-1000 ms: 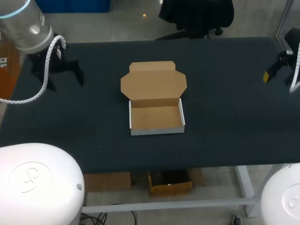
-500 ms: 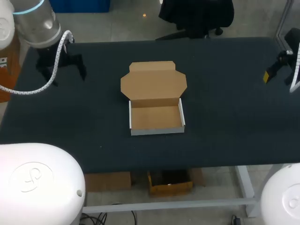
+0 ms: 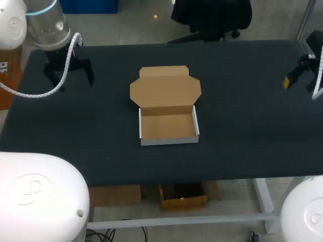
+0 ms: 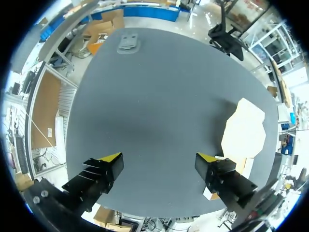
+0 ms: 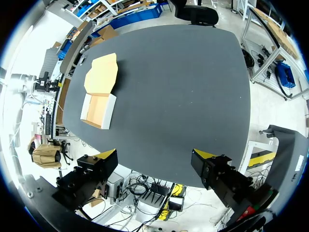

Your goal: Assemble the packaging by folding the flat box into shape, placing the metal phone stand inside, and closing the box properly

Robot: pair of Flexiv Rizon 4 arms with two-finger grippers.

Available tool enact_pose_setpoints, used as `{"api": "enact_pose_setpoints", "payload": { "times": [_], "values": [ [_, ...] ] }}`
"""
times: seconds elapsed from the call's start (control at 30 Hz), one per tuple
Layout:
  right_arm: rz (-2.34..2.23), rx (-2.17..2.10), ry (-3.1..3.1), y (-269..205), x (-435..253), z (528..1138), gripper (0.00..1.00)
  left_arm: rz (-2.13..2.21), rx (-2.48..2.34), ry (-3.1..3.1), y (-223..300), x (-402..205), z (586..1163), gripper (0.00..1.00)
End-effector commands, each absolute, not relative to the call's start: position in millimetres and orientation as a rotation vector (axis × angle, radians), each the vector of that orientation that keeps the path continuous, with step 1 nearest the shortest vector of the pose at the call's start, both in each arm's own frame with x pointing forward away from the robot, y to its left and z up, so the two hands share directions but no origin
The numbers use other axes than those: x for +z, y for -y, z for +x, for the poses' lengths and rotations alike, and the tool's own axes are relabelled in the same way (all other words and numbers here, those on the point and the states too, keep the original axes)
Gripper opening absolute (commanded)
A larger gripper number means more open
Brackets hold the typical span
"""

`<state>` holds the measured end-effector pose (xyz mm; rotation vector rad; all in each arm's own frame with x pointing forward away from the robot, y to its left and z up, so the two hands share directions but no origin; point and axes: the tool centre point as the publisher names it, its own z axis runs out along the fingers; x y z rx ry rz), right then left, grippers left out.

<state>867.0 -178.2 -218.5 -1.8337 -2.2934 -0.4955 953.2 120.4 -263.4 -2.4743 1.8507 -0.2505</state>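
Box [image 3: 168,126] at table centre, tray already formed, white walls up on four sides. The lid [image 3: 165,91] lies open and flat from the tray toward 12 o'clock. The tray's long axis runs 9-to-3, and nothing is inside it.

Left gripper [image 3: 69,74] hangs over the table's far-left part, about 10 o'clock from the box and well apart from it. Its fingers are spread wide and hold nothing. Right gripper [image 3: 299,80] sits at the table's right edge, about 2 o'clock from the box and also well apart. Its fingers are wide too, with nothing between them.

Key relation: the left wrist view shows a small grey metal piece [image 4: 129,43] lying flat near the table's far edge. It is ahead of the left fingers, toward 11 o'clock, with the box off at about 3 o'clock from them. This is probably the phone stand. It cannot be seen from overhead, likely masked by the left arm. Its long axis is too small to make out.

Judgement: folding looks finished and loading the stand is next. The left arm is the nearer one for that pick.

Surface: dark matte table [image 3: 242,141], flat.
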Motion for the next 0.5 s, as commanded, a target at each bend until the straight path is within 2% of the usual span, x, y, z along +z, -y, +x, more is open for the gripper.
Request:
{"api": "enact_pose_setpoints", "payload": {
  "times": [0.03, 0.5],
  "values": [
    [-1.831, -0.491, 2.292, 179, -217, 867, 1.0, -2.495, -0.258, -1.87, -133, -272, 964, 1.0],
    [-1.831, -0.491, 2.292, 179, -217, 867, 1.0, -2.532, -0.209, -1.837, -173, -305, 989, 1.0]
  ]
}}
